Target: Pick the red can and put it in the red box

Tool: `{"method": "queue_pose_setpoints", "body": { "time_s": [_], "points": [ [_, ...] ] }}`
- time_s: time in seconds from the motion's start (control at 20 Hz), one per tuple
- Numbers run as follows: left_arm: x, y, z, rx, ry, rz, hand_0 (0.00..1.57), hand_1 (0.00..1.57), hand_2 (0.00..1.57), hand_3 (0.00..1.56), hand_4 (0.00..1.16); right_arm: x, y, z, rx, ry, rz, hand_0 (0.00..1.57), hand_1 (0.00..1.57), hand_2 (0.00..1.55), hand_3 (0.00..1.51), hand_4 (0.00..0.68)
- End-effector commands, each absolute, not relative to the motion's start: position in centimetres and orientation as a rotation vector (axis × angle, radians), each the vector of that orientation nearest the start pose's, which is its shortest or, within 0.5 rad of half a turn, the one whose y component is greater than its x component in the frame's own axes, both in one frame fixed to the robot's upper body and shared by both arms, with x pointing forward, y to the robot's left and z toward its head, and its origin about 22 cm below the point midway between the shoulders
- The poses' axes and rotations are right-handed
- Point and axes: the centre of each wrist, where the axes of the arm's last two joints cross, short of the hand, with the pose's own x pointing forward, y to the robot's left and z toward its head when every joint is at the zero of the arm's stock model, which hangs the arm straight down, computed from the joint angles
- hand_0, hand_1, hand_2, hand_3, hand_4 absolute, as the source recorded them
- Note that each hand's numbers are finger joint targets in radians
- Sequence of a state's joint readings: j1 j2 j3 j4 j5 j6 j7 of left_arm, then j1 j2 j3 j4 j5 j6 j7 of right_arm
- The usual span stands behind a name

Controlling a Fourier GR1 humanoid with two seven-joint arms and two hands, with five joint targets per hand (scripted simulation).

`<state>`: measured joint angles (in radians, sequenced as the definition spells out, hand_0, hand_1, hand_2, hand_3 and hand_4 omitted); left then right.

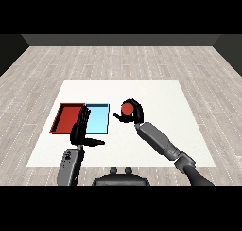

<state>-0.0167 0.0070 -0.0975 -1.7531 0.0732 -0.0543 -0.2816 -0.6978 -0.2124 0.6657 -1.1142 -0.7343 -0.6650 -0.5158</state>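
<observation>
While the right robot hand curls round the red can, the can sits inside that hand, with black fingers arching over its top and right side and the thumb sticking out to the left just below it. Only the round red face of the can shows in the head view, turned toward the robot. That makes it look as if the can's long way points back and away, but I cannot tell this for sure, since the fingers hide its sides. I also cannot tell if the can is touching the table or is held a little above it.

The can and the right robot hand are over the white table just to the right of the light blue tray. The red tray lies to the left of the blue one, with their sides touching. So the blue tray is between the can and the red tray.

The left robot hand holds nothing. Its fingers are straight and point away from the robot, lying over the place where the two trays meet, and its thumb sticks out to the right, near the front edge of the blue tray.

Bare white table stretches behind the trays and off to the right of the can. A grey wood floor lies all round the table.
</observation>
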Motion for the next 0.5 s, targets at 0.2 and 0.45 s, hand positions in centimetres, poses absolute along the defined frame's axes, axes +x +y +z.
{"method": "queue_pose_setpoints", "body": {
  "time_s": [0.2,0.45],
  "points": [
    [24.5,18.0,3.6,-0.218,-1.98,-0.146,0.0,0.0,0.0,0.0,0.0,31.1,-11.6,7.1,0.122,-2.005,-0.031,1.44,1.44,1.4,1.38,0.628],
    [24.2,15.6,5.5,-0.219,-1.932,-0.168,0.0,0.0,0.0,0.0,0.0,29.5,-10.3,8.5,0.151,-2.062,-0.02,1.42,1.42,1.42,1.4,0.63]
  ]
}}
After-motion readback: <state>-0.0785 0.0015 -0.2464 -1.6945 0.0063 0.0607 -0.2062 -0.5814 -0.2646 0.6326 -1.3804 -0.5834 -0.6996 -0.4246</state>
